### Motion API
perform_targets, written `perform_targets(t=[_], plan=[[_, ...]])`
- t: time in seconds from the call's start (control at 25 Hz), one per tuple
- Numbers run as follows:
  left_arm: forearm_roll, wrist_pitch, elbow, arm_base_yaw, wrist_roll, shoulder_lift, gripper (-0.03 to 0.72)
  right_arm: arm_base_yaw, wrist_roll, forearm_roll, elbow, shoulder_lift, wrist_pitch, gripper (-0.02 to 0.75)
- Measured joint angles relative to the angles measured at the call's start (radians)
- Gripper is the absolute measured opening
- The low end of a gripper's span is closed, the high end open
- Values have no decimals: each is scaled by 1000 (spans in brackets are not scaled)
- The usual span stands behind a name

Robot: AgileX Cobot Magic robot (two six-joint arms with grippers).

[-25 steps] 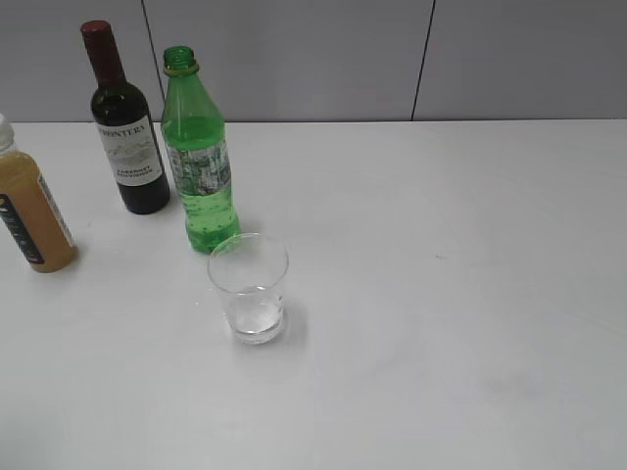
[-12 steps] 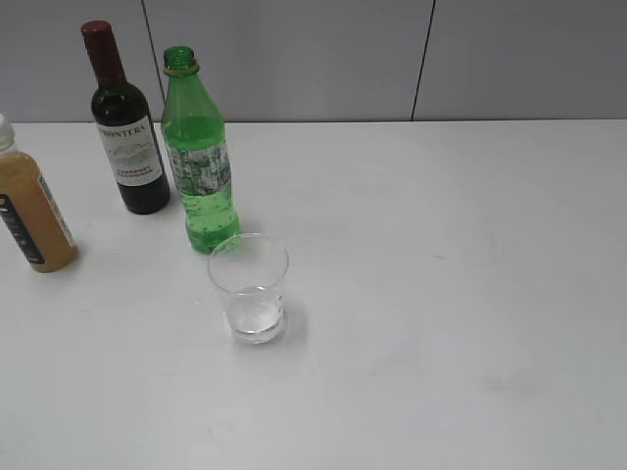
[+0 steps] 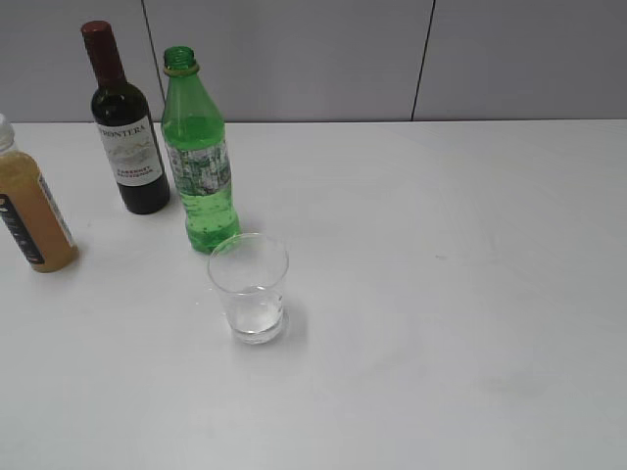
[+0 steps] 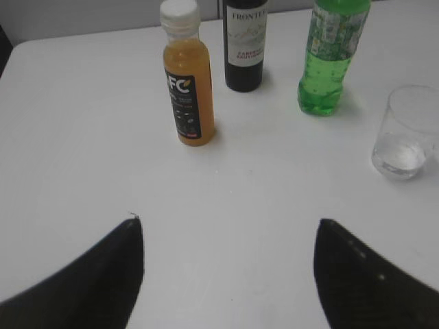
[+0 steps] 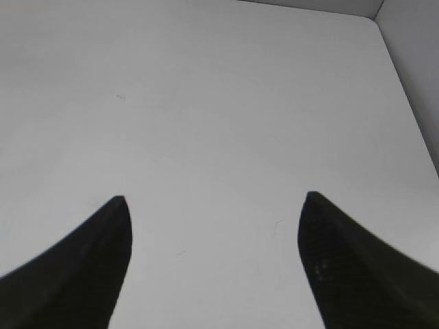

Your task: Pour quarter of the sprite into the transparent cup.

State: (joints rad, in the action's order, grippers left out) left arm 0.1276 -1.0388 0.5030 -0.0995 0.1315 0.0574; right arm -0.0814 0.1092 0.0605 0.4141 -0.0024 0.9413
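Note:
The sprite, a tall green bottle with a pale label and no cap, stands upright on the white table; it also shows in the left wrist view. The transparent cup stands just in front of it with a little clear liquid in its base, and shows at the right of the left wrist view. My left gripper is open and empty over bare table, well short of the bottles. My right gripper is open and empty over bare table. Neither gripper shows in the exterior view.
A dark wine bottle with a white label stands left of the sprite. An orange-brown bottle with a white cap stands at the far left. A grey wall runs behind the table. The table's far right corner shows in the right wrist view.

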Motion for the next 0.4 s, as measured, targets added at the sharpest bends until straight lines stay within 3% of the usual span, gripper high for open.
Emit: perform_targets(t=[0.4], plan=[[2, 0, 0, 0, 0, -62, 589, 0, 0, 3, 0, 0, 0, 584]])
